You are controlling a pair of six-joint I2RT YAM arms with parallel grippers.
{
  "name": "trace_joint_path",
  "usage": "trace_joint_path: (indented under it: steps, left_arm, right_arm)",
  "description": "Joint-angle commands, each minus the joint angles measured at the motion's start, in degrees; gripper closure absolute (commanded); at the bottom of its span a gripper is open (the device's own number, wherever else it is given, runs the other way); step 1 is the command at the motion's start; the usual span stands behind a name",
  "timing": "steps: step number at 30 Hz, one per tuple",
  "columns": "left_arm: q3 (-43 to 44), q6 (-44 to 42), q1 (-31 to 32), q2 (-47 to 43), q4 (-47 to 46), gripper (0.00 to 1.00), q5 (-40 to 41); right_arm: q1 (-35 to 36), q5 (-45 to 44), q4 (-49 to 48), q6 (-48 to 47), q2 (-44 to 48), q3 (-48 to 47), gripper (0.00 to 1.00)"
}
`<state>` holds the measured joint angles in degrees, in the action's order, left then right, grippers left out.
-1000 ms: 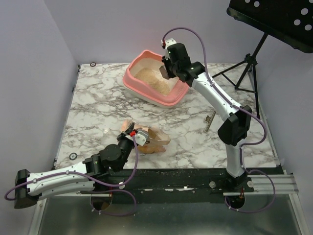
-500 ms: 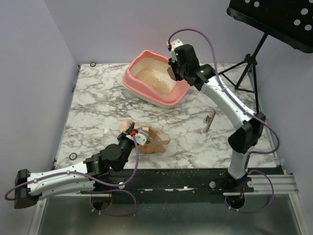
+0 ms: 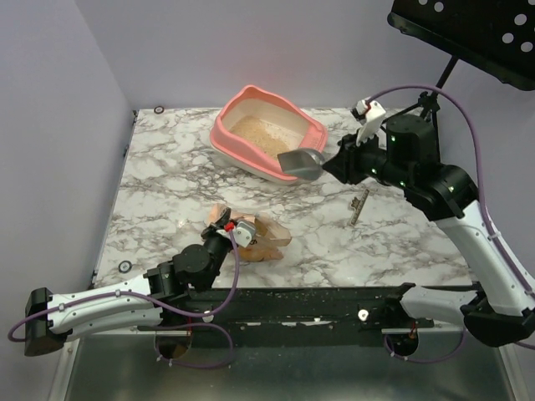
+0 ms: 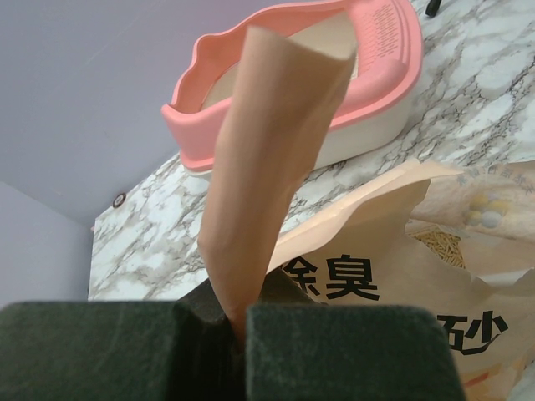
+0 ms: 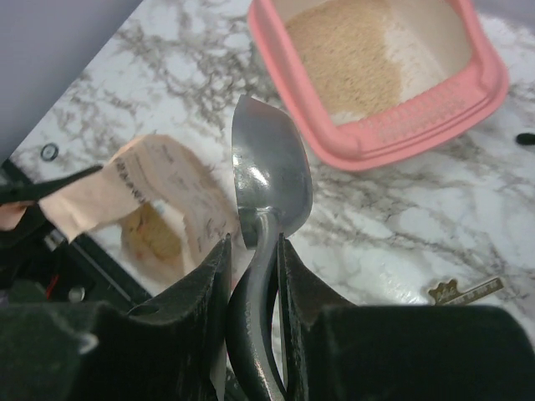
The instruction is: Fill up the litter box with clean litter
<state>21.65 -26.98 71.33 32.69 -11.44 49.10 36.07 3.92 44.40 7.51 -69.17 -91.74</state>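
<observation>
The salmon-pink litter box stands at the back of the marble table, with beige clean litter covering part of its floor; it also shows in the right wrist view and the left wrist view. My right gripper is shut on the handle of a grey metal scoop, whose empty bowl hangs beside the box's near right rim. My left gripper is shut on a flap of the tan paper litter bag, holding its mouth open.
A small metal key-like piece lies on the table right of centre. A black music stand rises at the back right. A small ring sits at the left edge.
My right arm has swung right and back toward me, carrying the scoop from above the litter in the box out over its near right rim. The left arm and bag stay put.
</observation>
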Motion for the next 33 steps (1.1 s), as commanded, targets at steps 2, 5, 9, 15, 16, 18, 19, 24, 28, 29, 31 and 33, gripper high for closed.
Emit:
trace_joint_path:
  steps: [2, 5, 9, 15, 16, 18, 19, 24, 28, 29, 31, 33]
  left_arm:
    - [3.14, -0.26, -0.23, -0.08, -5.52, 1.00, -0.41]
    - [3.22, -0.26, -0.31, 0.36, -5.52, 1.00, -0.41]
    - [3.31, -0.26, -0.31, 0.97, -5.52, 1.00, -0.32]
    - [3.31, -0.18, -0.40, 1.24, -5.52, 1.00, -0.23]
    - [3.22, -0.09, -0.40, 1.33, -5.52, 1.00, -0.23]
    - [3.22, -0.09, -0.40, 1.33, -5.70, 1.00, -0.32]
    - [3.31, 0.00, -0.40, 1.33, -5.61, 1.00, -0.32]
    - [3.14, 0.00, -0.32, 1.33, -5.52, 1.00, -0.32]
    - [3.22, 0.00, -0.40, 1.15, -5.52, 1.00, -0.41]
    - [3.14, 0.00, -0.32, 1.24, -5.61, 1.00, -0.50]
    - [3.22, 0.00, -0.49, 1.33, -5.61, 1.00, -0.50]
    - [3.22, 0.09, -0.49, 1.41, -5.52, 1.00, -0.67]
  right_arm:
    - [0.58, 11.80, 7.09, 1.90, 7.72, 5.61, 0.99]
    - [0.58, 16.19, 9.82, 2.07, 9.75, 6.31, 0.99]
    - [0.66, 20.59, 10.36, 2.60, 11.59, 8.59, 0.99]
    - [0.75, 22.53, 7.46, 3.56, 12.30, 13.07, 0.99]
    - [0.84, 22.36, 6.41, 3.74, 12.30, 13.78, 0.99]
    - [0.84, 22.36, 4.65, 3.74, 11.78, 14.84, 0.99]
    - [0.93, 22.27, 4.12, 3.57, 11.43, 15.10, 0.99]
    - [1.28, 24.02, 0.69, 3.65, 9.32, 16.16, 0.99]
    - [1.72, 24.64, -0.19, 3.22, 7.56, 16.68, 0.99]
    - [2.07, 24.90, -0.54, 3.13, 7.21, 17.03, 0.99]
    - [2.77, 24.99, -1.16, 3.21, 6.59, 17.82, 0.99]
    - [3.47, 23.77, -1.68, 3.48, 5.80, 18.88, 0.99]
